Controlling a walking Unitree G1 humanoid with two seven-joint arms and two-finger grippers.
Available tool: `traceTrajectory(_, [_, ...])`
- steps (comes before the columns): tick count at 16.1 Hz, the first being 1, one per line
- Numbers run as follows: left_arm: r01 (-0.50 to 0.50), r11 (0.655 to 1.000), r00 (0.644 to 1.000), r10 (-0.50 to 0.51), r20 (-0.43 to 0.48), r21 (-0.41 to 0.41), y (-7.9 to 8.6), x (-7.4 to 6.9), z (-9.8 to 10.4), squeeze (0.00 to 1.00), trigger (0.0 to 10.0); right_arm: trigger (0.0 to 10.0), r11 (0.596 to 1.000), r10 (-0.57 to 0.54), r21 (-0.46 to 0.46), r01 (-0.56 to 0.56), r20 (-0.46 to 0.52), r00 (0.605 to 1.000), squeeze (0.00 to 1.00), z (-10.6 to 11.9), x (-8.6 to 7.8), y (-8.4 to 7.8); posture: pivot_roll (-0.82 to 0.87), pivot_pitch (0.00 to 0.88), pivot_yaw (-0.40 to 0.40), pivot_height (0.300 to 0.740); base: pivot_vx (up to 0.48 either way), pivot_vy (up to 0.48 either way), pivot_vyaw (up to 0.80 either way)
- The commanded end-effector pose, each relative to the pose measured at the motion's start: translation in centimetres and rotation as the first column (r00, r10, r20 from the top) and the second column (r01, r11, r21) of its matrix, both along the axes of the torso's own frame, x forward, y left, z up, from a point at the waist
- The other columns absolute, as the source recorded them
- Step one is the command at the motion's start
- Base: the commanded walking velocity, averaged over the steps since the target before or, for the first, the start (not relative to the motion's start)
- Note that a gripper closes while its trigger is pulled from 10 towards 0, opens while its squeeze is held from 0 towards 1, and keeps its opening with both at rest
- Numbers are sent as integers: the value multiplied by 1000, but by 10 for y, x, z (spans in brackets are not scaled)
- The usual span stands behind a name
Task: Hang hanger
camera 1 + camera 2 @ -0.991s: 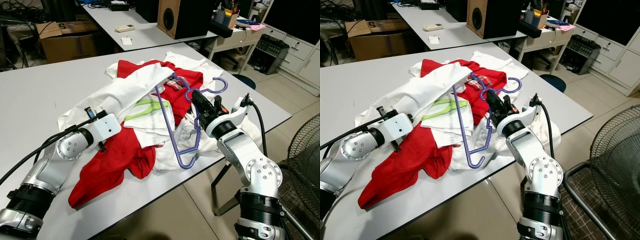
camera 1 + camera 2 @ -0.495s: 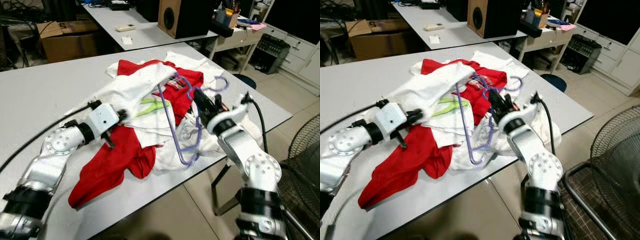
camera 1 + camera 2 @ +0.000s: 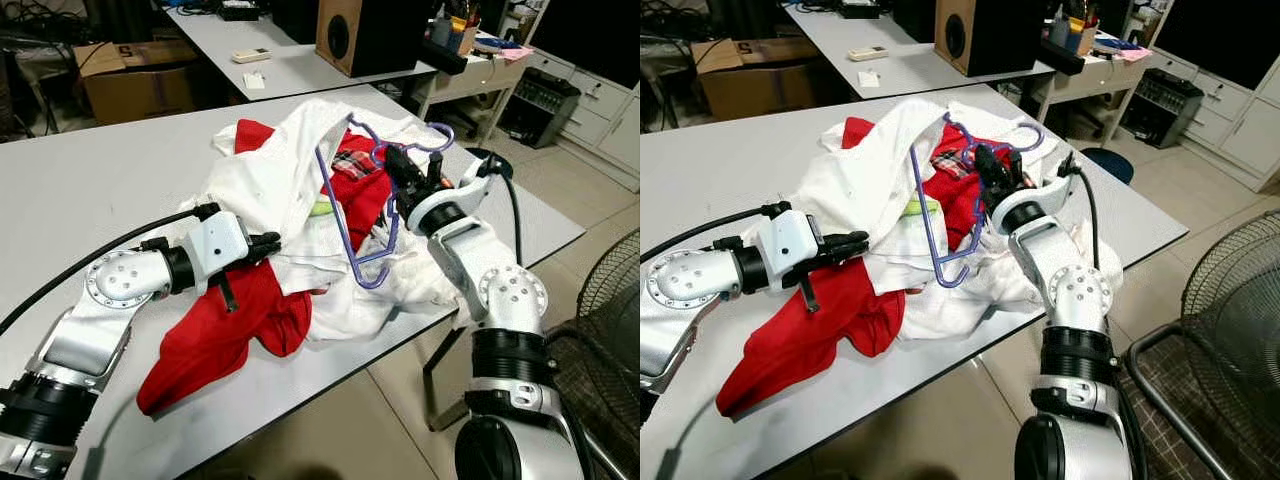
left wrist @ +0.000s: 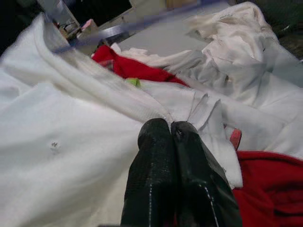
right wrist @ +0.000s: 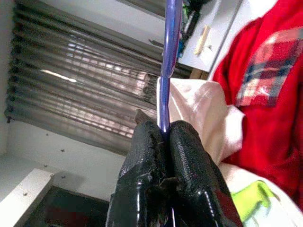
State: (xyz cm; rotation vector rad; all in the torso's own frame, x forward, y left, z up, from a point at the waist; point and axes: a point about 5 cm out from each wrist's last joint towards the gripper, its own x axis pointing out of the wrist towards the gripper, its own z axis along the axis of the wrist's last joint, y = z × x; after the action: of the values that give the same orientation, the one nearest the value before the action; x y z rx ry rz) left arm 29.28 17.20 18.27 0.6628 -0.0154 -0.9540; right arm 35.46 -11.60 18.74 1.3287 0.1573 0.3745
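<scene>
Right, I've got the right gripper (image 3: 392, 163) clamped on the purple hanger (image 3: 352, 225), fingers pressed tight either side of its thin bar in the right wrist view, and the hanger is lifted clear of the clothes pile, tilted with its hook (image 3: 437, 139) up near my wrist. My left gripper (image 3: 266, 243) is pinched together on a fold of the white shirt (image 3: 270, 170), and that shirt is drawn up off the heap toward the hanger. I judge we're mid-task: hanger in hand, garment gripped, and one end of the hanger is already inside the shirt. The red garment (image 3: 220, 330) and other whites lie loose on the grey table (image 3: 80, 190). Left to do, as I read it: get the shirt seated on both shoulders, then find somewhere to hang it
</scene>
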Motion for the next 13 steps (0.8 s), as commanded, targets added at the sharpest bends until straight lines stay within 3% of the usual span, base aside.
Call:
traceTrajectory(1, [68,997,998,-68,0,-18,-11,-6,6,0,0,10000,999,-52,9,52,18,998,0,4,6,-10,76,0,-65,740,0,0,0])
traceTrajectory(4, [144,986,989,-145,-15,-87,-25,-14,10,0,0,10000,997,-74,19,74,-9,997,0,0,12,-10,78,0,-68,740,0,0,0])
traceTrajectory(5, [198,972,978,-205,-42,-126,-37,-21,11,0,0,10000,996,-79,33,80,-19,997,0,-1,16,-9,81,0,-72,740,0,0,0])
traceTrajectory(6, [210,971,975,-217,-56,-112,-42,-23,8,0,0,10000,996,-77,48,78,-19,997,0,1,18,-8,81,0,-72,740,0,0,0])
traceTrajectory(11, [151,987,988,-153,-28,-48,-42,-14,0,0,0,10000,996,-58,62,59,-8,998,0,5,22,-3,80,0,-81,740,0,0,0])
traceTrajectory(13, [164,982,985,-167,-34,-90,-42,-15,5,0,0,10000,997,-55,51,56,-12,998,0,1,22,-4,75,0,-78,740,0,0,0])
